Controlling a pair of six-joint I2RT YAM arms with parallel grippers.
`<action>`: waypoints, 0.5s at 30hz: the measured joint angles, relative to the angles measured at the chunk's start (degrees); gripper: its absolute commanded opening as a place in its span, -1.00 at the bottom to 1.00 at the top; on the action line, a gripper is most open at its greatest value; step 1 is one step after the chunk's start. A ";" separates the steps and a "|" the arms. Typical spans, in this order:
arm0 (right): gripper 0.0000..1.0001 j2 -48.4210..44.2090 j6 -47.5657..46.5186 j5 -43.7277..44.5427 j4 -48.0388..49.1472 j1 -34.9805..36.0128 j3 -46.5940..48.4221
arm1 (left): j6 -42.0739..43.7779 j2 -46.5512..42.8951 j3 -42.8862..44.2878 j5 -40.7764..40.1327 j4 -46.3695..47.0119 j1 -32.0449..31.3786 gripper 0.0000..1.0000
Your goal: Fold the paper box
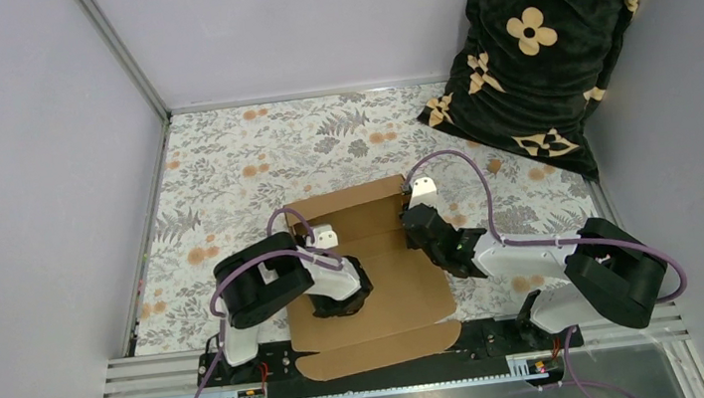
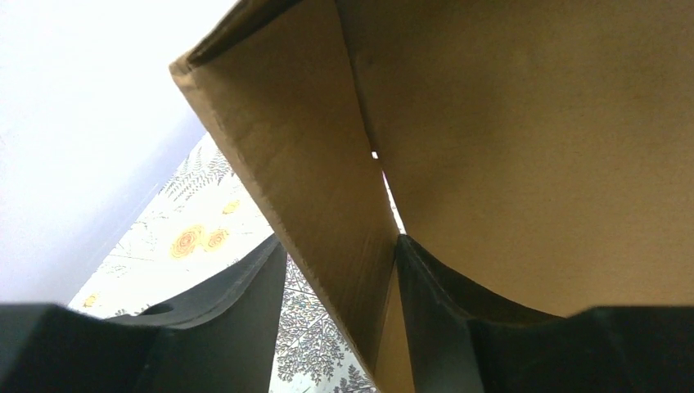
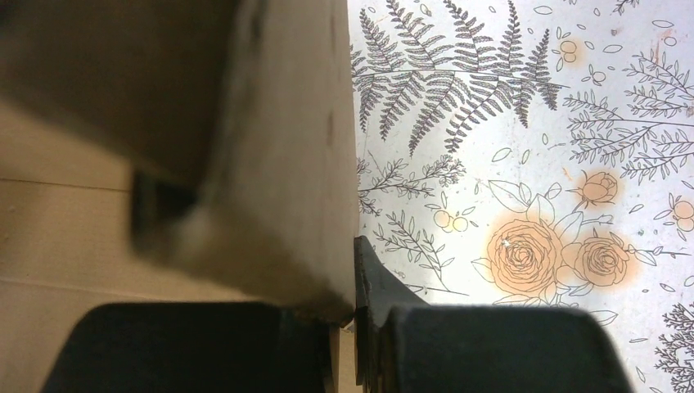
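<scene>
The paper box is plain brown cardboard, lying in the middle of the table between both arms, with its front flap over the near rail. My left gripper is at the box's left side. In the left wrist view, my left gripper is open around a raised side flap. The flap leans against the right finger and stands apart from the left one. My right gripper is at the box's right wall. In the right wrist view, my right gripper is shut on that upright wall.
A flower-printed cloth covers the table. A dark cushion with beige flowers leans in the back right corner. Pale walls close the left, back and right sides. A metal rail runs along the near edge.
</scene>
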 measured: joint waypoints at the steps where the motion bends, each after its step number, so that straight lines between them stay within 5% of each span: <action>1: -0.94 0.00 0.02 0.02 -0.20 0.15 0.09 | 0.00 -0.09 -0.20 0.00 -0.13 -0.02 0.21; 15: -0.94 0.04 0.92 1.07 -3.13 1.57 1.29 | 0.07 -3.96 -4.74 0.13 -1.55 -3.54 0.62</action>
